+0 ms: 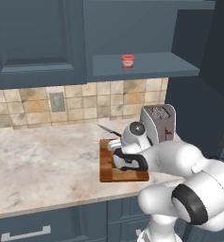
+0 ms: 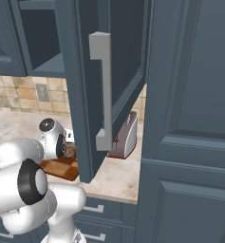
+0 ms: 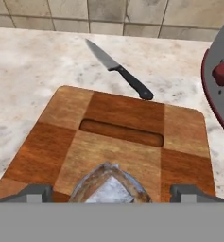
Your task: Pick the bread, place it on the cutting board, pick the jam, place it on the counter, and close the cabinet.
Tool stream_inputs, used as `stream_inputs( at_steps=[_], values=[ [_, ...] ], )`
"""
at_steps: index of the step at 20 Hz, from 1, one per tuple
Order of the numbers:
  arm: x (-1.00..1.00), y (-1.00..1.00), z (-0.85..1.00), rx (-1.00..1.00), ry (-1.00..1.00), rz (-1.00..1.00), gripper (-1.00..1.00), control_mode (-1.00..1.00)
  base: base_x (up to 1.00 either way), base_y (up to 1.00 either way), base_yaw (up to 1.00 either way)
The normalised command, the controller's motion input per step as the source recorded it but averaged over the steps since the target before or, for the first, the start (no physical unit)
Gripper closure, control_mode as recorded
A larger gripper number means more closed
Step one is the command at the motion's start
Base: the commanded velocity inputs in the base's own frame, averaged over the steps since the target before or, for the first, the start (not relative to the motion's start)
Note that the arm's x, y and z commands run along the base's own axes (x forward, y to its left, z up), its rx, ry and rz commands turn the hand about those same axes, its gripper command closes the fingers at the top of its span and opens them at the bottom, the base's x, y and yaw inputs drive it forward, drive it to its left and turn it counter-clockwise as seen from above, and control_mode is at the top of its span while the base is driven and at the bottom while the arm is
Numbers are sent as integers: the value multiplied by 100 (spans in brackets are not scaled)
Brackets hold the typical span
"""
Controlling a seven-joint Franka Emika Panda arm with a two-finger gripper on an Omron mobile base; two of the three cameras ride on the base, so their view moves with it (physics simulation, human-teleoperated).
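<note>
- Hand (image 3: 111, 193): jaws spread wide; fingertips (image 3: 34, 193) stand well out on either side of the bread (image 3: 109, 185), clear gaps both sides, no contact visible. Nothing gripped.
- Bread lies on the cutting board (image 3: 118, 156), around the board's middle, between the two tips. In the right base view a bit of it peeks out beside the wrist (image 2: 69, 151).
- Cutting board lies flat on the counter (image 1: 42, 160), just left of the toaster (image 1: 158, 124). Arm hangs over it in the left base view, hiding much of the board (image 1: 108, 165).
- Knife (image 3: 117, 69): black handle, silver blade, flat on the counter just behind the board's far edge; handle end about at the edge, can't tell if touching.
- Jam (image 1: 128, 61): upright on the open shelf of the cabinet (image 1: 146, 42), above and behind the board, well apart from the hand.
- Cabinet door (image 2: 111, 71) stands swung open toward the right base camera, vertical silver bar handle (image 2: 102, 92) facing it.
- Toaster's grey side with its dark red rim shows at the right edge of the hand view (image 3: 217, 80).
- Tiled backsplash (image 1: 85, 101) with a wall outlet (image 1: 56, 102) behind the counter.
</note>
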Motion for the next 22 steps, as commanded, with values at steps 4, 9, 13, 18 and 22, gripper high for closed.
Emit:
stream_inputs(
  at_steps=[4,9,13,18,22],
  values=[
    [-7,0,32,0,-8,0,-100,-100,0,0,0],
    [-13,0,23,0,-7,0,-100,-100,0,0,0],
    [-13,0,29,0,-4,0,-100,-100,0,0,0],
    [-16,0,32,0,-2,0,-100,-100,0,0,0],
    [-19,0,28,0,-2,0,-100,-100,0,0,0]
  ],
)
